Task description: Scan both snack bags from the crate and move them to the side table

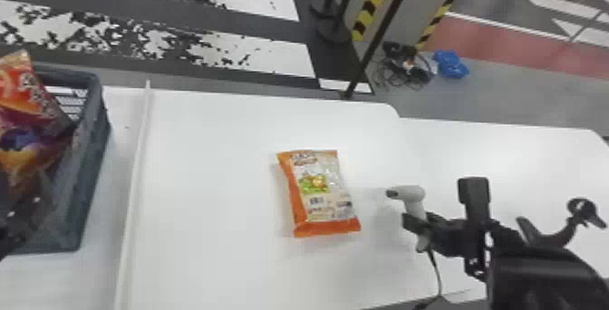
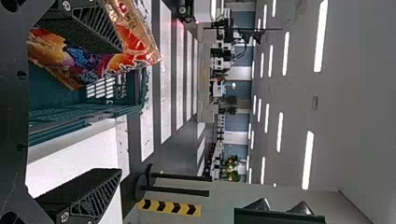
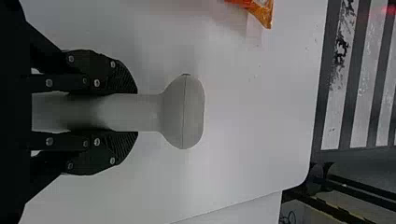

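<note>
Right of the orange snack bag (image 1: pixel 319 193), the right gripper (image 1: pixel 419 231) pinches the handheld scanner (image 1: pixel 410 193), while the left gripper (image 1: pixel 16 225) stands spread at the red-orange bag (image 1: pixel 20 91) in the crate (image 1: pixel 88 164).

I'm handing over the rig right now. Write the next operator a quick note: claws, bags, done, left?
Left claw: open at the crate, not gripping the red-and-purple snack bag there.
Right claw: closed on the scanner's handle.
Orange snack bag: flat on the white table, between crate and scanner.
Done: the orange bag is out of the crate; whether either bag is scanned, I can't tell.
Left: red-and-purple bag out, then probably scan and side-table placement. Confirm the orange bag's scan and final spot.
</note>
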`<state>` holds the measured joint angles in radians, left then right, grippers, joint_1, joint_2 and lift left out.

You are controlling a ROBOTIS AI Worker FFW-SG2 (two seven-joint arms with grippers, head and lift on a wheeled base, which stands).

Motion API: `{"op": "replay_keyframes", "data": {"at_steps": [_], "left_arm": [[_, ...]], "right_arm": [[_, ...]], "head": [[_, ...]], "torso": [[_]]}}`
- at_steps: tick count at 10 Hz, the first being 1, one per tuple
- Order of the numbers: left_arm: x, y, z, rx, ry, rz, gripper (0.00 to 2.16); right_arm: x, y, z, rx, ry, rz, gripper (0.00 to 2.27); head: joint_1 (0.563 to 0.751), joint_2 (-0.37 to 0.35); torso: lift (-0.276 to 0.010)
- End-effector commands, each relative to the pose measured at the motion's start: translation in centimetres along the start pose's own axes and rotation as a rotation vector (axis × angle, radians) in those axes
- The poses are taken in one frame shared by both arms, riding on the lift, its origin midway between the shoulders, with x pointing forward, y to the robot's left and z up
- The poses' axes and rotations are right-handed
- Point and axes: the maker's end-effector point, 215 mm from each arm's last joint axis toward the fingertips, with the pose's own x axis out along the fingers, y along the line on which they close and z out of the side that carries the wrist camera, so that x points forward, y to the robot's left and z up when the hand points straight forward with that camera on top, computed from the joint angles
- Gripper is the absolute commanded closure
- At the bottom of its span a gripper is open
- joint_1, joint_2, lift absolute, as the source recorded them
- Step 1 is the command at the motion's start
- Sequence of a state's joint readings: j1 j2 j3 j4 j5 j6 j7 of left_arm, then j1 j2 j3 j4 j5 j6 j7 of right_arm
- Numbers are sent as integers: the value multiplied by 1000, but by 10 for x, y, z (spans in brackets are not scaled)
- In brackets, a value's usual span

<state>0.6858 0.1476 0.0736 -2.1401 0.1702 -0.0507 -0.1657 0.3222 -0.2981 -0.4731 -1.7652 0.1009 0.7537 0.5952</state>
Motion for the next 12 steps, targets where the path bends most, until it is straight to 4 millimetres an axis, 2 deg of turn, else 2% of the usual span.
{"op": "replay_keyframes", "data": {"at_steps": [1, 3, 6, 10, 12], "left_arm": [[0, 0, -1, -2, -1, 2, 90], [0, 0, 2, -3, -17, 6, 90], [0, -1, -2, -10, -11, 8, 90], [-2, -3, 0, -11, -30, 9, 90], [-3, -5, 2, -13, -38, 8, 90]], "right_arm": [[-15, 23, 11, 9, -7, 19, 2246], [-35, 57, 13, 38, 22, 59, 2246], [-65, 107, 15, 70, 72, 111, 2246], [-75, 178, 28, 19, 81, 179, 2246], [-76, 202, 32, -13, 82, 203, 2246]], "head": [[695, -350], [695, -350], [695, -284], [695, -189], [695, -145]], "torso": [[-75], [-75], [-75], [-75], [-75]]}}
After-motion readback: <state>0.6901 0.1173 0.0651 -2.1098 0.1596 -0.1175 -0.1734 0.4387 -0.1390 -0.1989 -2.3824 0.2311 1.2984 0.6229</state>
